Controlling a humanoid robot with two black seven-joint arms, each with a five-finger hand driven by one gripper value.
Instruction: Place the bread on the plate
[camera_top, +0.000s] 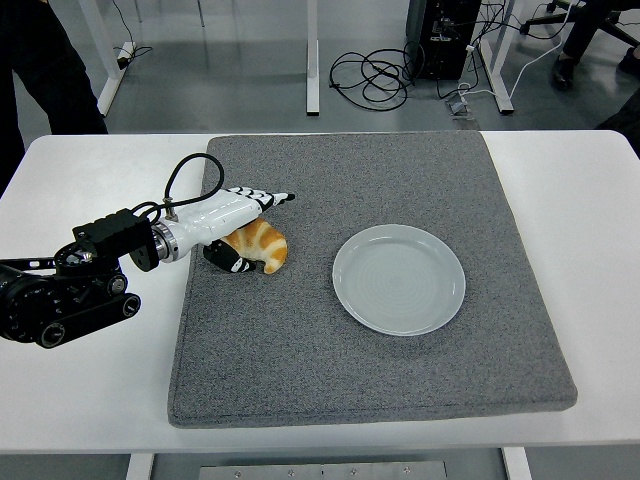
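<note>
**Bread not yet lifted, plate waiting empty**

The bread (262, 246), a golden croissant, lies on the grey mat (370, 340) toward its left side, well apart from the plate (399, 279), which sits to its right and holds nothing. The left hand (228, 222) has reached the croissant: its white fingers (268, 197) extend over the far side of the pastry while the dark thumb (227, 259) presses in from the near side, so the hand brackets the bread in a wide-open grasp. Whether the grip is firm cannot be told, as the croissant rests on the mat. By this reading the approach is done; closing, lifting, carrying across to the plate and releasing all remain. The right arm is out of view.
</note>
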